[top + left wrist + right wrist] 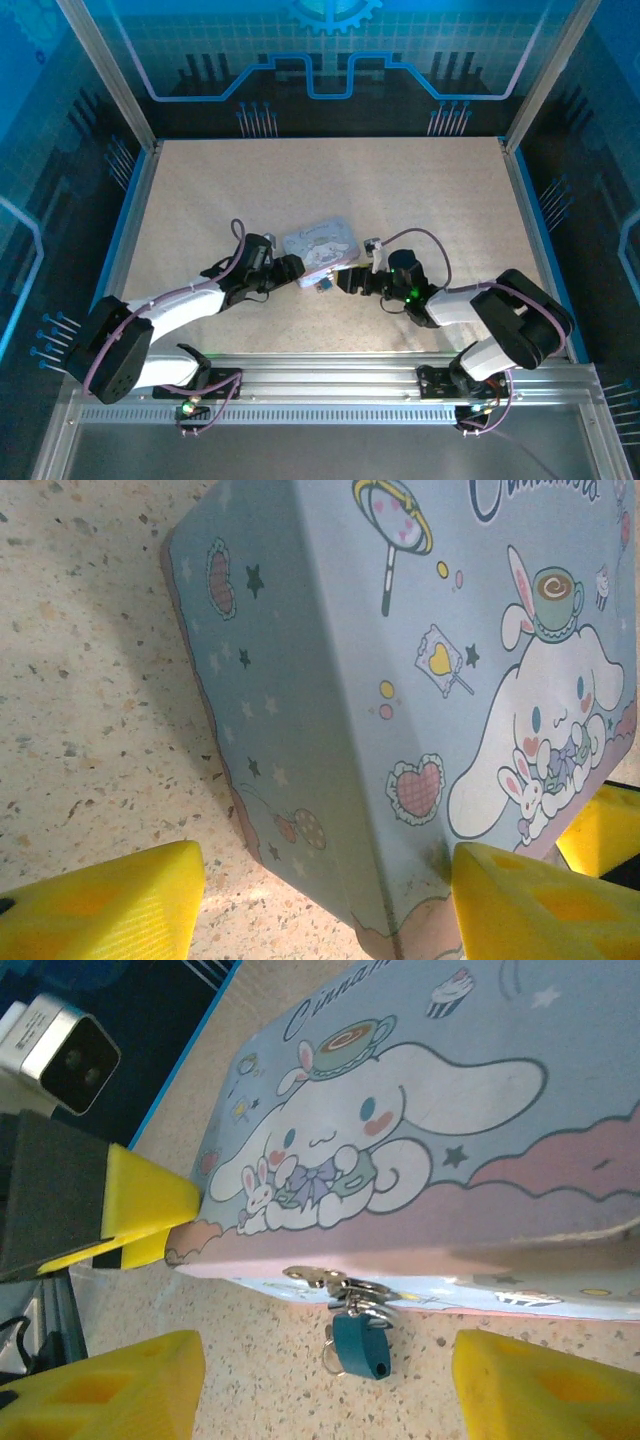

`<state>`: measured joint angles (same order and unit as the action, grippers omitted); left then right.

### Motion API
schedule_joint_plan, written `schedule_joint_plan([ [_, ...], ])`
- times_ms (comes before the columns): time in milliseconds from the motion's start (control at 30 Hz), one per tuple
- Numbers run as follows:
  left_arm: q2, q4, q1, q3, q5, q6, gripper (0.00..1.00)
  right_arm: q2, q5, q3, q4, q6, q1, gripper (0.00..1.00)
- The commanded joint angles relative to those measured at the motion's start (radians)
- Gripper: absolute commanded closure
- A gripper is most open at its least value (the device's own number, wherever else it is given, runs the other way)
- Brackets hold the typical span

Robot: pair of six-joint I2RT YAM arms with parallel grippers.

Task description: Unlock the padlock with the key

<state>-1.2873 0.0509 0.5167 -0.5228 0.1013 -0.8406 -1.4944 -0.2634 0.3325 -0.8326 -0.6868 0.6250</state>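
A pale blue tin (318,243) printed with a white cartoon animal lies mid-frame on the speckled surface (200,190). The left claw (290,268) is open, its yellow fingers (100,905) straddling one corner of the tin. The right claw (320,1390) is also open, low beside the tin's side. The teal padlock (360,1348) hangs from the tin's clasp (325,1280), at the lower centre of the right wrist view.

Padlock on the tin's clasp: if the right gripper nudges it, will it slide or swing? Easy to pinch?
Probably swings: the padlock is linked by its thin shackle to the clasp on the tin, so a nudge should pivot it. Its body looks small and smooth beside the right gripper, so a pinch may slip. Pulling it likely drags the tin too.
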Motion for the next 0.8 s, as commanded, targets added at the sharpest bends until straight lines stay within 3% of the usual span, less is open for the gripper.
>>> schedule_joint_plan([
  [0, 0.005, -0.093, 0.012, 0.039, -0.026, -0.012, 0.33, -0.034, -0.064, -0.005, -0.062, 0.031, -0.011, 0.35],
  [400, 0.008, -0.086, 0.014, 0.045, -0.024, -0.018, 0.33, -0.237, -0.115, 0.018, -0.260, 0.020, -0.012, 0.42],
  [767, 0.000, -0.081, 0.016, 0.049, -0.026, -0.025, 0.33, -0.337, -0.154, 0.054, -0.339, 0.017, -0.011, 0.46],
])
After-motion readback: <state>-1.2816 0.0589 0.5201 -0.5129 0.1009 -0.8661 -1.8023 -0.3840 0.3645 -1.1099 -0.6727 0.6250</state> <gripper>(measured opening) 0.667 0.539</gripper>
